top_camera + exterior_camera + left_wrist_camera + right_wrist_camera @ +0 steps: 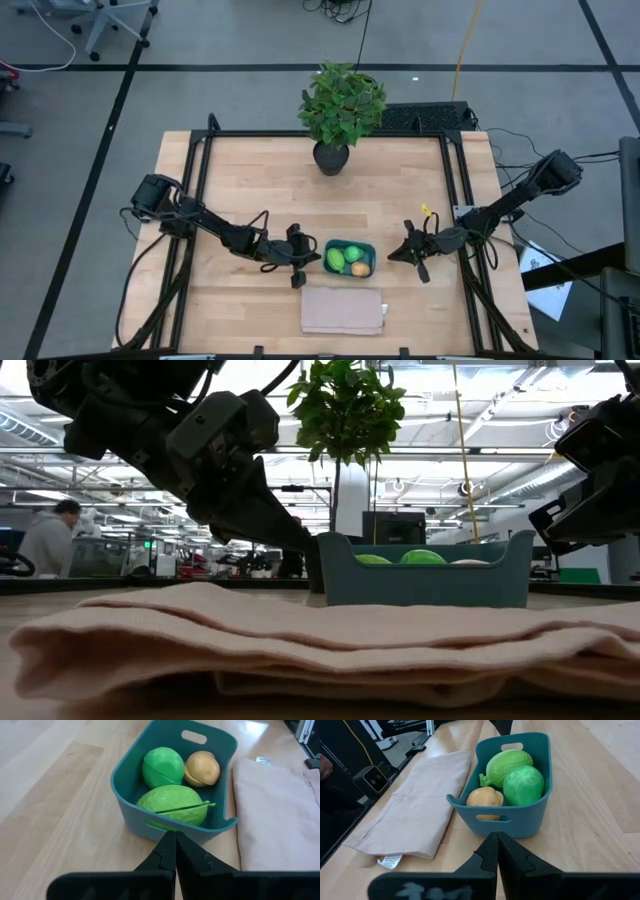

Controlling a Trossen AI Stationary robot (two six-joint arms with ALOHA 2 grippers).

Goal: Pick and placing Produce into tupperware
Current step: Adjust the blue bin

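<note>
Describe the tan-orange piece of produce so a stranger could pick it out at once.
Start at the potted plant at the table's far edge, then come toward the beige cloth. Just before it sits the teal tupperware. Inside, the tan-orange piece is the only one that isn't green.

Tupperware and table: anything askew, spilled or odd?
Nothing stands out. All three produce pieces sit inside the teal tupperware, which stands upright beside the folded cloth. Both pincers, left and right, are shut and empty.
</note>
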